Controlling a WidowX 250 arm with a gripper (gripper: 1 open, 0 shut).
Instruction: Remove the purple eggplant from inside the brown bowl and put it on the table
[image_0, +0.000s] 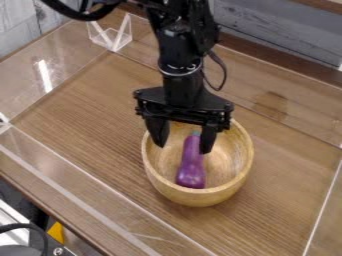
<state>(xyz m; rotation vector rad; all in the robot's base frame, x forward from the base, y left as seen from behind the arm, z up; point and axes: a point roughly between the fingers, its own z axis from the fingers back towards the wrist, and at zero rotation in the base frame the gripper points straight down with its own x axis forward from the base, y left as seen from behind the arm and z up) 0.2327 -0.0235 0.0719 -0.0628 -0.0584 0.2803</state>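
The purple eggplant (191, 168) lies inside the brown bowl (235, 172), fat end toward the near rim and narrow end pointing up and away. The bowl sits on the wooden table (94, 110). My gripper (185, 134) points straight down over the bowl and is open. Its two black fingers reach down inside the rim, one on each side of the eggplant's upper end. I cannot tell whether a finger touches the eggplant.
Low clear acrylic walls (80, 40) border the table on all sides. A small clear stand (112, 36) sits at the far left. The black arm (181, 40) rises above the bowl toward the top of the view.
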